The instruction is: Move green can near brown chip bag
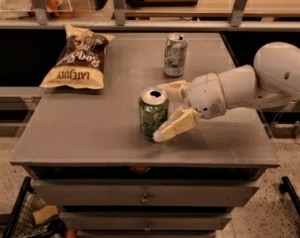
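The green can (150, 112) stands upright near the middle front of the grey table (85, 133). The brown chip bag (78, 58) lies flat at the table's back left, well apart from the can. My gripper (161, 112) reaches in from the right at the can's height. It is open, with one finger (178, 125) in front of the can, low against its base, and the other finger (175, 89) behind its right side. The can stands on the table between the two fingers.
A paler silver-white can (175, 54) stands at the back centre, behind my gripper. A shelf rail with posts (119, 9) runs along the table's far edge. Drawers (145, 197) sit below the front edge, and a wire basket (25, 217) is at the lower left.
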`<move>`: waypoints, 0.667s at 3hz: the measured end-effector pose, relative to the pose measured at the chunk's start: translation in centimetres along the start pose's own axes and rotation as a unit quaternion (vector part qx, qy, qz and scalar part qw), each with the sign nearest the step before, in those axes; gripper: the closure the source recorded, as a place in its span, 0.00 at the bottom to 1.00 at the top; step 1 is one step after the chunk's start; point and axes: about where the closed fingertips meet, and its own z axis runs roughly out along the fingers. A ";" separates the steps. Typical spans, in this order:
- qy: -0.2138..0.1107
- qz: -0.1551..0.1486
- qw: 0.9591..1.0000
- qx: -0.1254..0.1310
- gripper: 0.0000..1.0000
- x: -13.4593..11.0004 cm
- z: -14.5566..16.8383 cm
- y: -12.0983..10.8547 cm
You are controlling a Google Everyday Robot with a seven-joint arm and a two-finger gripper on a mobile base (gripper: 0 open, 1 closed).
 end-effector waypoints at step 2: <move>0.028 0.002 0.999 0.016 0.69 0.2 0.1 -0.2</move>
